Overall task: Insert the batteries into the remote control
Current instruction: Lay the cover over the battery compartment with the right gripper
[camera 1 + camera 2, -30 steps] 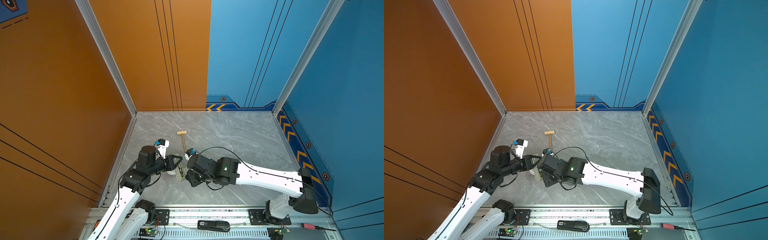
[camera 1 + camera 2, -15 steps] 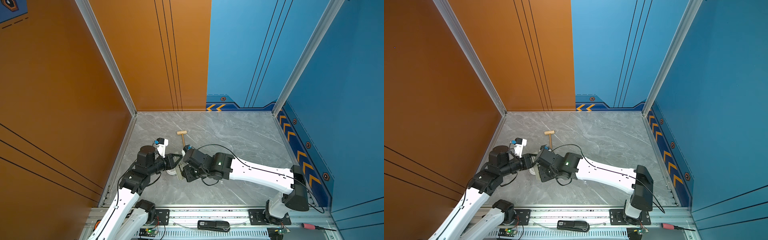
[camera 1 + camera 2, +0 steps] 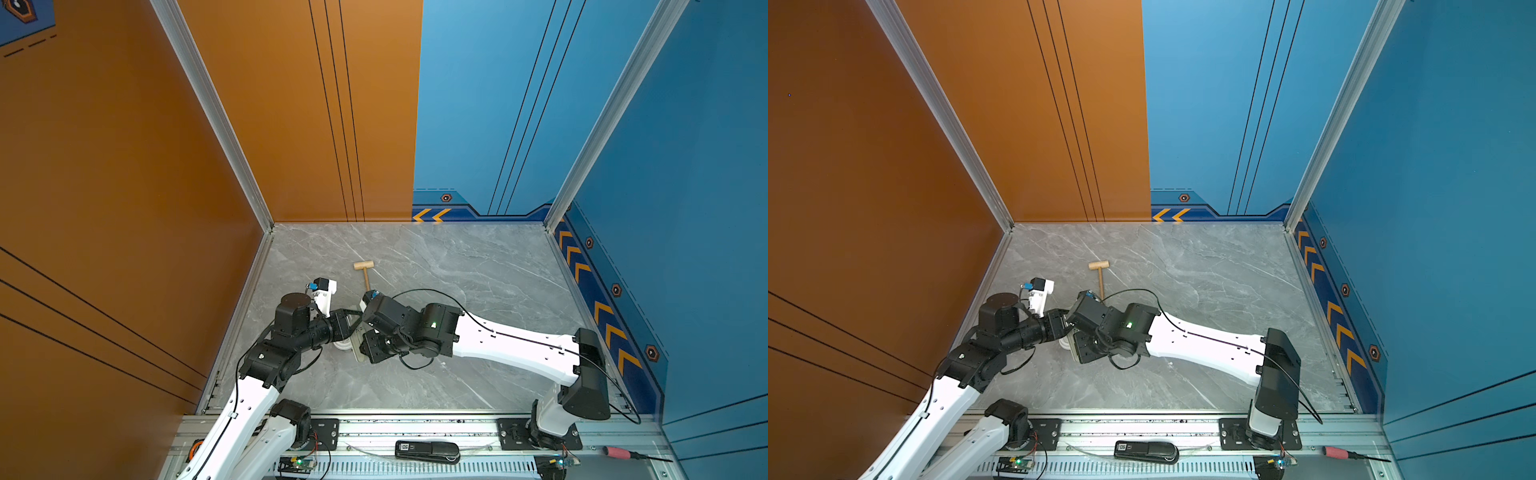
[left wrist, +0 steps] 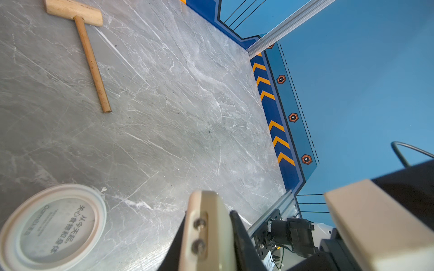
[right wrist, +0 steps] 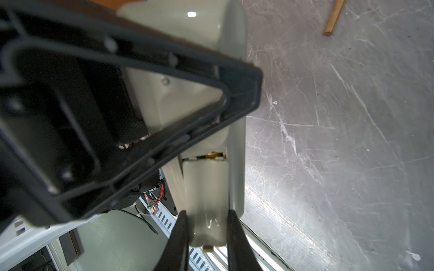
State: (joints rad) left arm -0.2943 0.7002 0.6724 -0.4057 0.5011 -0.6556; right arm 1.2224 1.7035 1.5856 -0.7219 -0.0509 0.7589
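One remote control (image 5: 187,25) — left gripper (image 4: 209,218) clamped on it; right gripper (image 5: 206,213) pinching one cover (image 5: 204,183) — one mallet (image 4: 90,61).

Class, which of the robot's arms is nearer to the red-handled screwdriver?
Right. The right arm has its base on the rail just beside the screwdriver; the left arm is mounted at the rail's opposite end, far from it.

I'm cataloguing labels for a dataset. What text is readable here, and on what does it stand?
"从今天起": on the round white lid, left wrist view.
"关心食物和身体": same lid, slightly soft.
Latin brand word and fine print on that lid: too blurred.
Display digits on the black device: too small to read.
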